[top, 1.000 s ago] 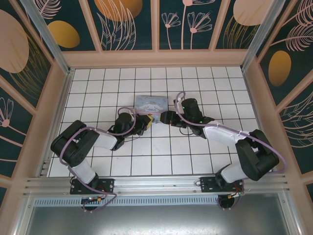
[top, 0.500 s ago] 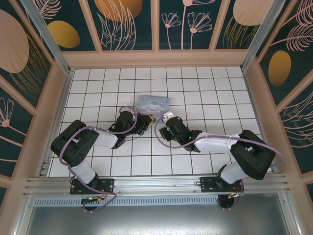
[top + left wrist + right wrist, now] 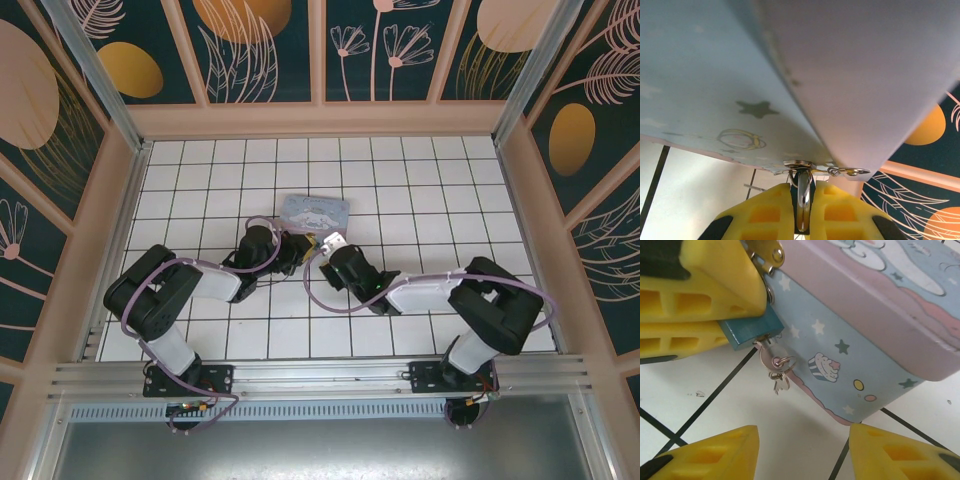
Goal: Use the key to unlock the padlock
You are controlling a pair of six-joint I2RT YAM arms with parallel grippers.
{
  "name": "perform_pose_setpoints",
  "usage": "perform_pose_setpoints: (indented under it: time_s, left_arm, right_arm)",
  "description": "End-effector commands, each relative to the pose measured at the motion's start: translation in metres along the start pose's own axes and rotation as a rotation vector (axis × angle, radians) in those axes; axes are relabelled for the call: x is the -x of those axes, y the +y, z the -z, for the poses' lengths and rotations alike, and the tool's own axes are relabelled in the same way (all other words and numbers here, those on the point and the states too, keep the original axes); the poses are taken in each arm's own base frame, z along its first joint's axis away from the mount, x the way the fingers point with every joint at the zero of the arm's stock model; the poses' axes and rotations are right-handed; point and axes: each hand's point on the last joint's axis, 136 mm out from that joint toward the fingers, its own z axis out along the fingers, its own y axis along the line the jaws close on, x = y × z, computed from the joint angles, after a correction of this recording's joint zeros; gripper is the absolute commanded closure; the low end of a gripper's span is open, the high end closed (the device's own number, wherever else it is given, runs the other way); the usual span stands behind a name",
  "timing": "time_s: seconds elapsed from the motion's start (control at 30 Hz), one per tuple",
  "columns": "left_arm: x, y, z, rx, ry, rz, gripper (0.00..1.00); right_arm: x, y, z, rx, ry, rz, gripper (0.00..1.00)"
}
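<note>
The padlock [image 3: 751, 330], blue-bodied, hangs from the hasp [image 3: 798, 163] on the pastel cartoon box [image 3: 875, 310]. My left gripper [image 3: 803, 189] is shut on it, and its yellow fingers [image 3: 695, 287] clamp the body from both sides. The key [image 3: 765, 354] sticks into the padlock's underside, and a ring with a second small key [image 3: 780, 380] dangles from it. My right gripper [image 3: 802, 447] is open just short of the key, with nothing between its fingers. In the top view the two grippers, left [image 3: 293, 250] and right [image 3: 333, 244], meet at the box's near edge [image 3: 315, 213].
The box rests on the white tiled floor [image 3: 420, 190], tipped up slightly at its near corner. Wooden walls enclose the table on three sides. The right arm's cable [image 3: 318, 290] loops across the tiles in front of the grippers.
My right arm has swung from the box's right side round to its near side, so its gripper now faces the padlock. The box has turned a little. The left gripper has held its grip.
</note>
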Motion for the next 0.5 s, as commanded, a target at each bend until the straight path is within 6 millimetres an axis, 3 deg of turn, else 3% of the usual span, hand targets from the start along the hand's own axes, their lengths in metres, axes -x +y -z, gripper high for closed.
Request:
perform_pose_setpoints:
  time_s: [0.0, 0.47]
  left_arm:
    - [0.002, -0.019, -0.001, -0.046, 0.004, -0.039, 1.00]
    - [0.002, -0.017, -0.002, -0.043, 0.007, -0.036, 1.00]
  right_arm:
    - [0.022, -0.001, -0.004, -0.031, -0.059, 0.012, 0.49]
    - [0.038, -0.011, -0.017, -0.056, -0.070, 0.000, 0.50]
